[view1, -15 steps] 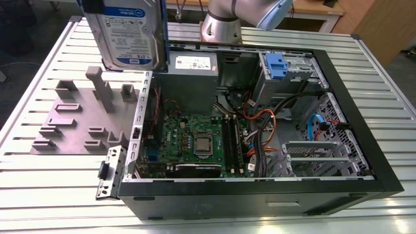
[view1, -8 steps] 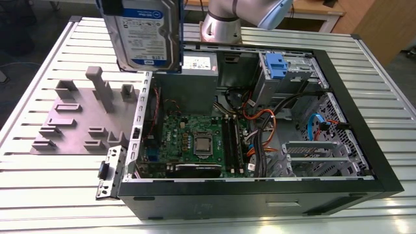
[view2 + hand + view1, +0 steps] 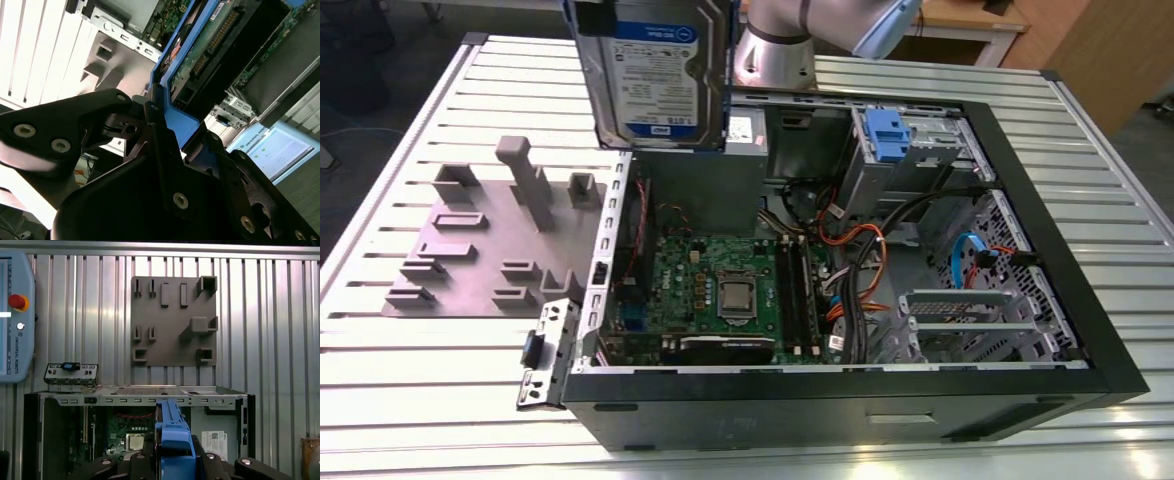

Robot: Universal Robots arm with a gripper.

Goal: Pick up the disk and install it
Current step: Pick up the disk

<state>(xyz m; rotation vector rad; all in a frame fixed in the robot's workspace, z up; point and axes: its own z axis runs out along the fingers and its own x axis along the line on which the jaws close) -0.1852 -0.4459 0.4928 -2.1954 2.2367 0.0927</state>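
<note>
Gripper [image 3: 173,462] closed on disk [image 3: 654,75], pinching its blue carrier edge. Disk hangs upright above open computer case [image 3: 854,410], far side, exterior view's left. Looks rigid, dense, shock-sensitive. Best gripped by carrier rails, not label.

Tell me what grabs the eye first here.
The disk, held label-out high above the open computer case in the exterior view. In both wrist views its blue carrier sits clamped between the black jaws. A grey plate with raised blocks lies on the slatted table, at the exterior view's left of the case.
</note>
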